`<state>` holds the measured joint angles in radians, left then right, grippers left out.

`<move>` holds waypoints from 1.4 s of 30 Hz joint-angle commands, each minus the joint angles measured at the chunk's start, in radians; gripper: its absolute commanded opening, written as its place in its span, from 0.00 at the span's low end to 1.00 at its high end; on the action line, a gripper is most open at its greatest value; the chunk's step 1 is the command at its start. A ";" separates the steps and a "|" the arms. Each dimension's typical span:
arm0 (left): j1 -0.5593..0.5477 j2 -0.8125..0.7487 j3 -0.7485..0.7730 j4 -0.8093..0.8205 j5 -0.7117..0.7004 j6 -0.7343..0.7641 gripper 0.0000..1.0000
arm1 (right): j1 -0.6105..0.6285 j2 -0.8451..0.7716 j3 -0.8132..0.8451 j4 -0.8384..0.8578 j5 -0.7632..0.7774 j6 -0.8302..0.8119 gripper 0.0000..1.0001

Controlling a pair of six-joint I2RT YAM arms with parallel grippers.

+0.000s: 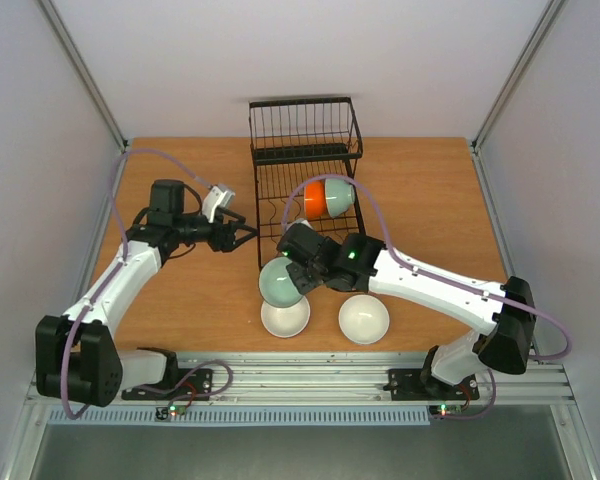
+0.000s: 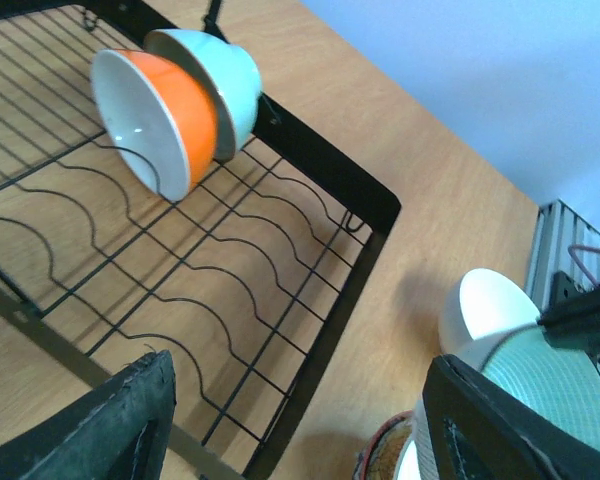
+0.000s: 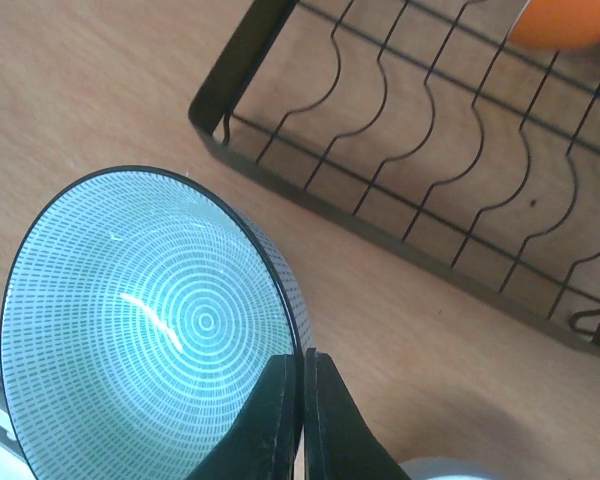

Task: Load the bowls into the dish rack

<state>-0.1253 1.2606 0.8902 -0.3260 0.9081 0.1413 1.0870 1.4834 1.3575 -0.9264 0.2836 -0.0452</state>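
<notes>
The black wire dish rack (image 1: pixel 305 160) stands at the back centre. An orange bowl (image 1: pixel 315 198) and a pale mint bowl (image 1: pixel 342 194) lean on edge in its tray; the left wrist view shows the orange bowl (image 2: pixel 155 120) in front of the mint one (image 2: pixel 220 85). My right gripper (image 3: pixel 302 400) is shut on the rim of a mint-green ringed bowl (image 3: pixel 140 320), held tilted just off the rack's near left corner (image 1: pixel 280 283). My left gripper (image 1: pixel 242 236) is open at the rack's left side, nothing between its fingers (image 2: pixel 110 420).
Two bowls rest on the table near the front: one white inside (image 1: pixel 285 317) with a patterned outside (image 2: pixel 385 455), and a plain white one (image 1: pixel 364 319). The rack's tall basket section (image 1: pixel 305 125) is at the far end. Metal rails (image 1: pixel 310 375) run along the near edge.
</notes>
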 commanded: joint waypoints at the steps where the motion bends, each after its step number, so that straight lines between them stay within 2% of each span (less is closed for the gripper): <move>1: -0.043 -0.023 0.046 -0.051 -0.007 0.069 0.68 | -0.044 -0.027 0.064 0.028 0.042 -0.037 0.01; 14: -0.070 0.000 0.063 -0.101 0.037 0.108 0.66 | -0.183 0.110 0.216 0.069 0.013 -0.134 0.01; 23: -0.090 0.045 0.084 -0.138 0.031 0.127 0.63 | -0.196 0.169 0.314 0.079 -0.009 -0.169 0.01; 31: -0.102 0.062 0.091 -0.140 -0.010 0.124 0.62 | -0.196 0.163 0.327 0.083 -0.016 -0.179 0.01; 33: -0.105 0.063 0.093 -0.141 -0.013 0.124 0.54 | -0.196 0.162 0.327 0.084 -0.020 -0.180 0.01; 36: -0.105 0.067 0.095 -0.142 -0.015 0.124 0.30 | -0.196 0.165 0.326 0.090 -0.027 -0.182 0.01; 38: -0.105 0.072 0.099 -0.145 -0.017 0.120 0.19 | -0.196 0.167 0.326 0.090 -0.033 -0.181 0.01; 42: -0.108 0.079 0.101 -0.146 -0.023 0.117 0.18 | -0.196 0.168 0.320 0.101 -0.051 -0.179 0.01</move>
<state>-0.2184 1.3323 0.9573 -0.4812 0.8471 0.2451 0.8948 1.6653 1.6478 -0.8982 0.2592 -0.2260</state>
